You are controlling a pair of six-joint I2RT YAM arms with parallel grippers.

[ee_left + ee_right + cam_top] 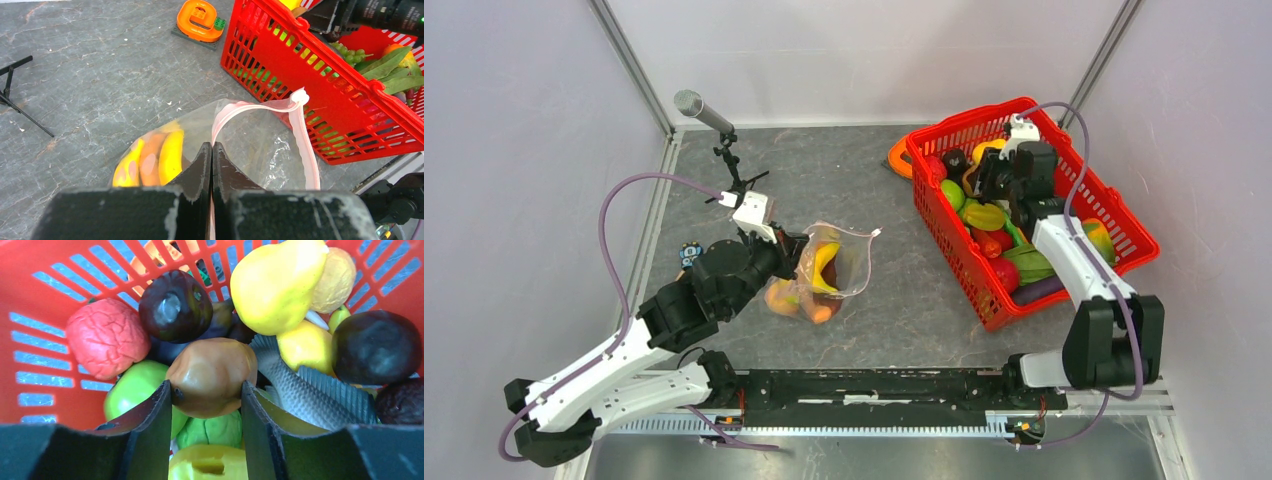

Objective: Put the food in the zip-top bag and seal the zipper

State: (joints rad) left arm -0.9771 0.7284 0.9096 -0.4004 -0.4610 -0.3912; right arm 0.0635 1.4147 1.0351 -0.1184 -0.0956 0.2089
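My left gripper (pixel 211 148) is pressed together on the zipper (pixel 306 150) of the bag (pixel 260 145). The bag hangs over the table (pixel 914 320) left of the basket (pixel 951 240), apart from it, with a banana (pixel 171 157) and orange pieces (pixel 150 161) inside. My right gripper (pixel 206 390) is down in the basket and pinches a brown fruit (pixel 210 371) from both sides.

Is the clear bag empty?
No: a yellow banana and orange pieces show through the clear bag, which the left gripper pinches shut at its pink zipper strip.
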